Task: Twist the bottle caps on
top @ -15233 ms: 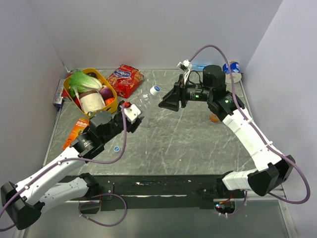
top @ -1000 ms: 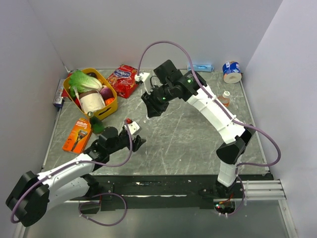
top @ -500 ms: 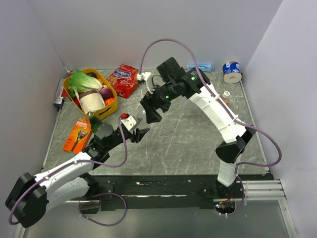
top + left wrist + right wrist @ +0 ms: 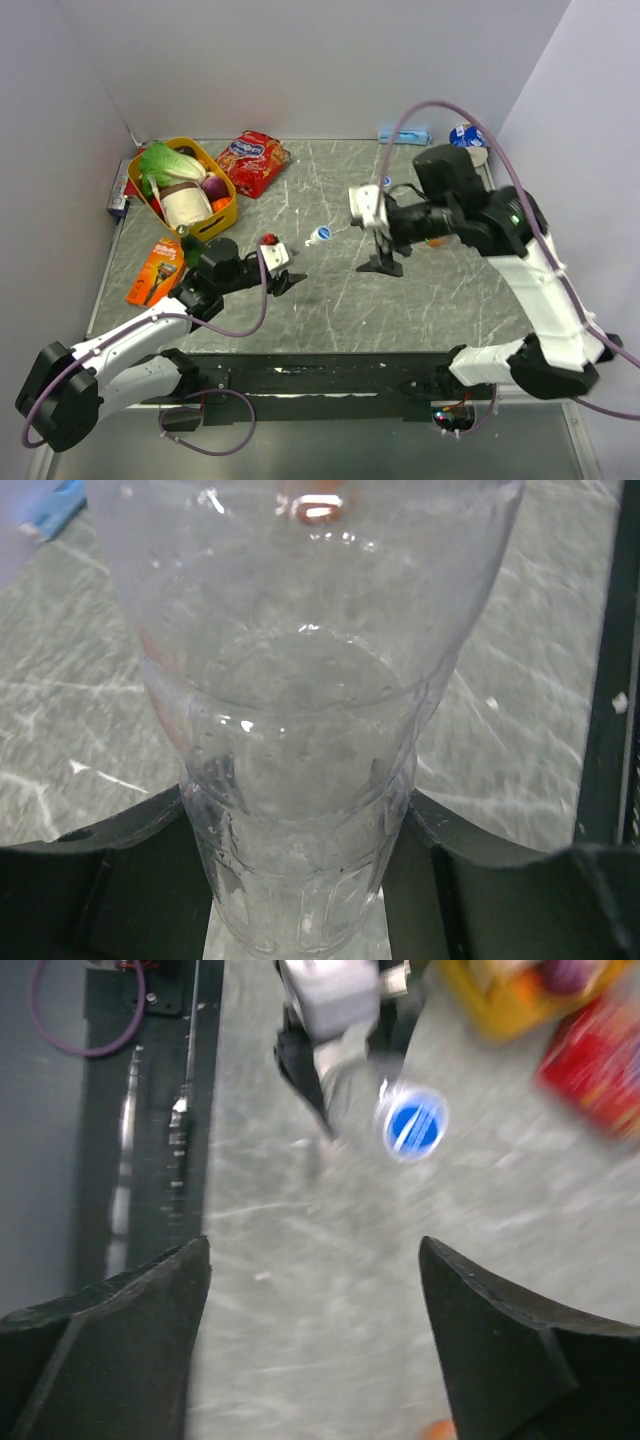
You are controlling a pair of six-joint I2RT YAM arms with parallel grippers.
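Left claw (image 4: 287, 281) near-left, clamped on clear bottle (image 4: 300, 740). Bottle angled toward far right, blue cap (image 4: 320, 236) at its far end. Right claw (image 4: 381, 263) right of cap, apart from it, jaws spread wide, empty, over table (image 4: 330, 320).

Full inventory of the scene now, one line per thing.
bottle: 1, clear, in left end effector
cap: 2, blue, one at that bottle's mouth, one on table beyond right end effector
orange item: 1, partly under right arm
basket: 1, yellow, far left
snack bag: 1, red, right of basket
pack: 1, orange, near left
green bottle: 1, dark, between basket and pack
tape roll: 1, blue-white, far right corner
left end effector: 1, black, shut on bottle
right end effector: 1, black, open, empty
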